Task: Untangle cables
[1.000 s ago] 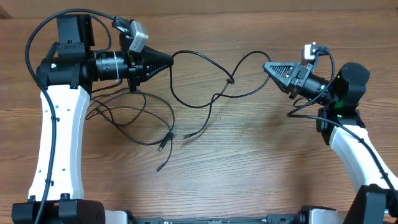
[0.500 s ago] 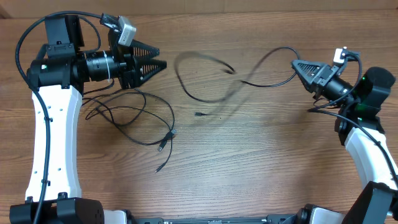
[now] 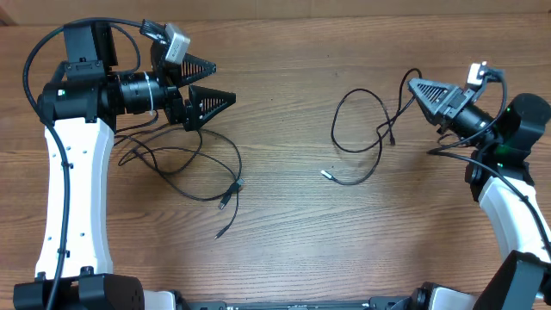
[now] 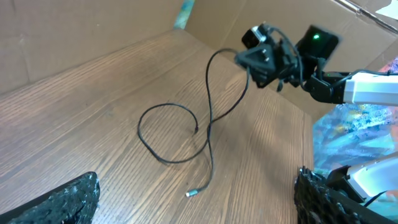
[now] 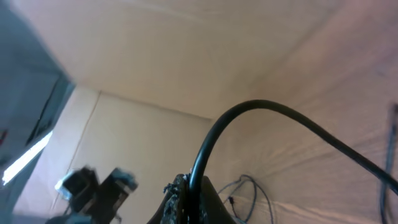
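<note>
Pinching one separated cable (image 3: 334,131) in the right gripper (image 3: 413,83), spreading the empty left gripper (image 3: 224,82) wide, leaving the remaining cables (image 3: 181,164) apparently tangled.

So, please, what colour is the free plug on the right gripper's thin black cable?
Silvery plug; left wrist view best.

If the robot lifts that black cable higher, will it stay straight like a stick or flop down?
Probably flop: the cable held by the right gripper sags into loose loops on the table. It looks thin, so it is likely light and easy to drag. Its small plug end would probably dangle and swing.
</note>
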`<state>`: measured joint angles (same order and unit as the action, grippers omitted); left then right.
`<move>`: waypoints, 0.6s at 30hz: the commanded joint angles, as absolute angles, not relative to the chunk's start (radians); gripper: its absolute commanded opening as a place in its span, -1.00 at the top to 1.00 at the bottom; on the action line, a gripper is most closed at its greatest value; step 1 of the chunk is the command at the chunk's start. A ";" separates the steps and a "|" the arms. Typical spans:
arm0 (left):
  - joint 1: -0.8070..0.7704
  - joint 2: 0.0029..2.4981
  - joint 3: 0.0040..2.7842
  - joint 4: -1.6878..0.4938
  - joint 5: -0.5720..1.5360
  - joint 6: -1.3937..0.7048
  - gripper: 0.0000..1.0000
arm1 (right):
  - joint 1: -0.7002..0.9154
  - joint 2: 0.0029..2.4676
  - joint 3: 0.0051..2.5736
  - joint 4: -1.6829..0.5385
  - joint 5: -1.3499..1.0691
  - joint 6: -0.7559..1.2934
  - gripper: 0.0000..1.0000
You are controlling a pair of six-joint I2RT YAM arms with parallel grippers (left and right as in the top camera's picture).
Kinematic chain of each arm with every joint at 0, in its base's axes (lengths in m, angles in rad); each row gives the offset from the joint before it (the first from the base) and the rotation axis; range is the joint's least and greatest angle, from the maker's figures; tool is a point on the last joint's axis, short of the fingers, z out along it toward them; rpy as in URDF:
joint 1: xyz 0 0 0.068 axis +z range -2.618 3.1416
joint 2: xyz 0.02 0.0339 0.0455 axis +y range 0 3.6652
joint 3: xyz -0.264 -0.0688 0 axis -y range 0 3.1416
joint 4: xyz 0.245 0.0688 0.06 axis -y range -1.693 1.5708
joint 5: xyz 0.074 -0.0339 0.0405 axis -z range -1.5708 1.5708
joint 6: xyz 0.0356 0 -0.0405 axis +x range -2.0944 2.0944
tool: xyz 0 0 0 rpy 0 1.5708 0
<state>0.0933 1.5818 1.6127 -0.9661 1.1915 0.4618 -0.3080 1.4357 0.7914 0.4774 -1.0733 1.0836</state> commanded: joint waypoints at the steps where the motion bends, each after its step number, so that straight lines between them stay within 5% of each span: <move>1: 0.097 1.568 1.621 -0.971 1.186 0.444 -0.99 | -0.310 1.437 0.798 0.642 -1.145 1.229 0.92; 11: 0.095 1.569 1.620 -0.984 1.185 0.444 -0.99 | -0.310 1.437 0.798 1.356 -1.098 1.695 0.92; 18: 0.078 1.569 1.620 -0.990 1.141 0.444 -0.99 | -0.309 1.437 0.798 1.539 -1.036 1.755 0.92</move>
<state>0.0910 1.5818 1.6127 -0.9821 1.1698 0.4610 -0.3077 1.4357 0.7914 1.5169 -1.0843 1.6855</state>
